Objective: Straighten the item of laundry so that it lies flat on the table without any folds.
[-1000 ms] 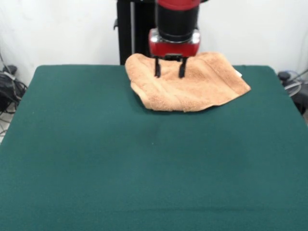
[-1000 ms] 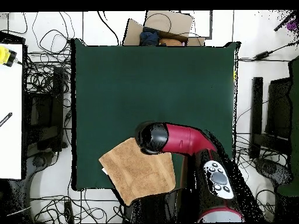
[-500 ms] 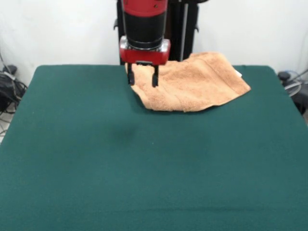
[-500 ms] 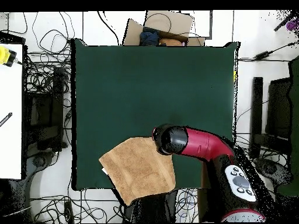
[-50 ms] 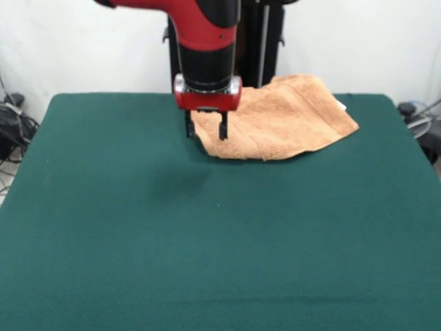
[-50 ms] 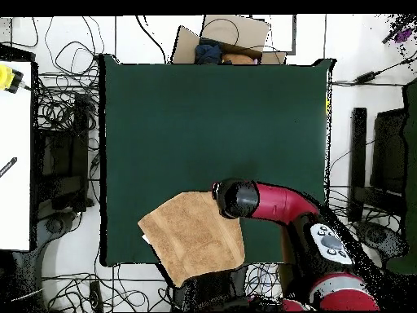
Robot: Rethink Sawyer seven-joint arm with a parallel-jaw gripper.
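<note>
Surface (image 5: 207,262) biggest thing here: dark green cloth cover, bare over most of its area in both views. No containers on it, nothing sitting in anything. In the overhead view a brown cardboard box (image 6: 236,34) sits off the surface's top edge with dark and orange stuff in it, can't tell what.

My arm (image 5: 200,34) next, red and black, coming down over the towel's corner; in the overhead view my arm (image 6: 281,204) runs across from the right.

Towel (image 5: 275,121), orange-tan terry, lies at the far right part of the surface in the front view, rotated so its edges run diagonal. Not flat: a fold ridge runs along its near edge and the cloth looks doubled there. Small white tag (image 5: 341,105) on its right edge. In the overhead view the towel (image 6: 191,236) sits at the bottom-left corner, one corner reaching past the surface's bottom edge.

My pincer (image 5: 205,129) smallest: two black fingers (image 5: 222,130) apart, pointing down, straddling the towel's left corner. Nothing clamped between them. The tips touch neither the cloth nor the surface.
</note>
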